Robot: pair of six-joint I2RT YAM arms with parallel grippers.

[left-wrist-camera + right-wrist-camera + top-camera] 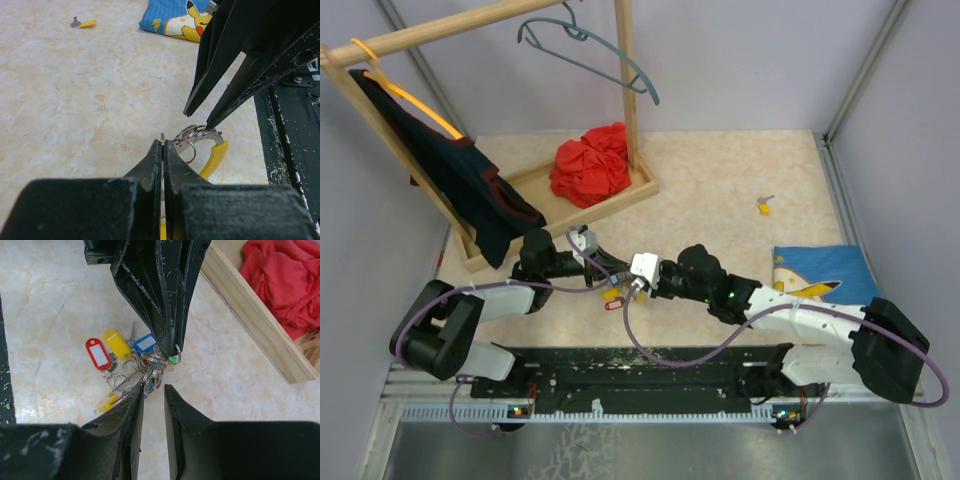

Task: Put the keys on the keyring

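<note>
Left pincer (163, 145) is clamped shut on the keyring (163, 135), which stands upright and edge-on between its tips. Right pincer (154, 389) points straight at the keyring, almost touching it, with jaws part open and gripping nothing I can make out. Keys (117, 346) bunch just beside the keyring; one stray key (764, 206) lies well beyond.

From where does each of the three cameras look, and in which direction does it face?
Top external: above and behind the arms, looking down on the table; left arm and right arm show whole, meeting at the keys.
Left wrist: low, facing right toward the blue cloth; left gripper shows below, shut on a ring.
Right wrist: facing far-left toward the red cloth; right gripper shows below, open.
Both wrist views share the keys and the opposite gripper.
</note>
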